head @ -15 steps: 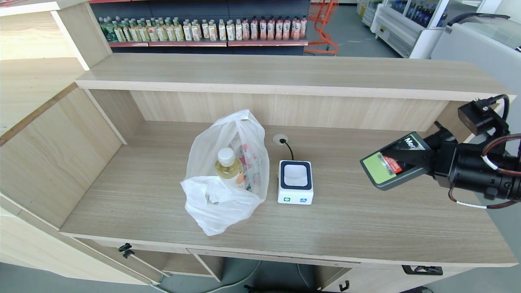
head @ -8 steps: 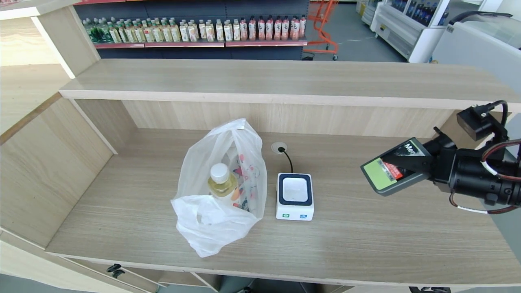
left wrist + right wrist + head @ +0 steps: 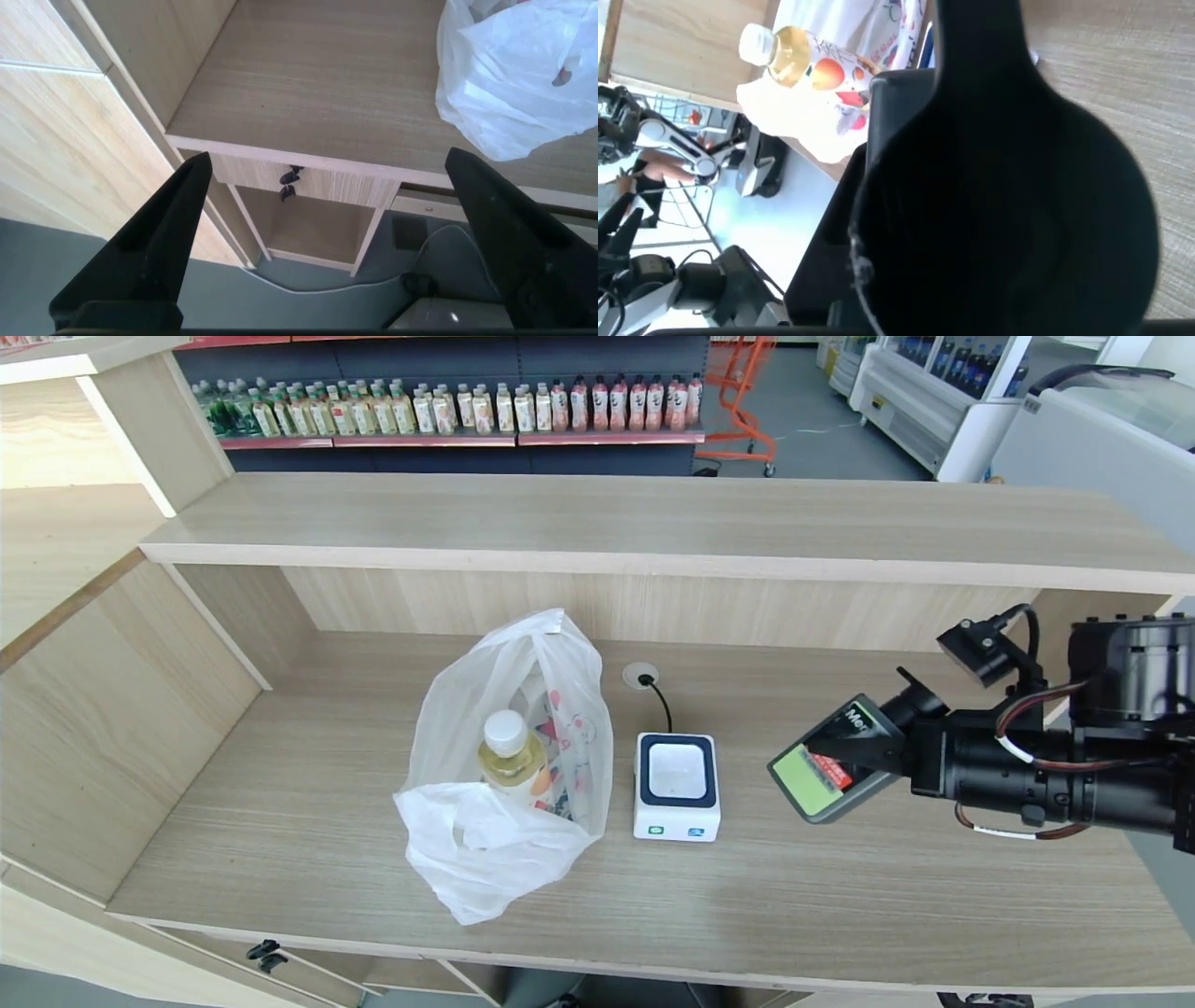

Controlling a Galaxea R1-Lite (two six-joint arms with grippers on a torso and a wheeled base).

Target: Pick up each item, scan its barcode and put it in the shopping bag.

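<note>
Your right gripper (image 3: 845, 753) is clamped on a dark box (image 3: 810, 786) with a green face, held in the air to the right of the white scanner (image 3: 677, 786). Just left of the scanner, the plastic bag (image 3: 485, 840) stands open on the counter (image 3: 840, 896) with a capped bottle (image 3: 509, 758) of yellow drink upright inside. Your left gripper (image 3: 336, 233) hangs spread wide and empty off the counter's front edge.

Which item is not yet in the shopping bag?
The dark box with the green face, held by the right gripper near the scanner; the bottle stands inside the bag.
</note>
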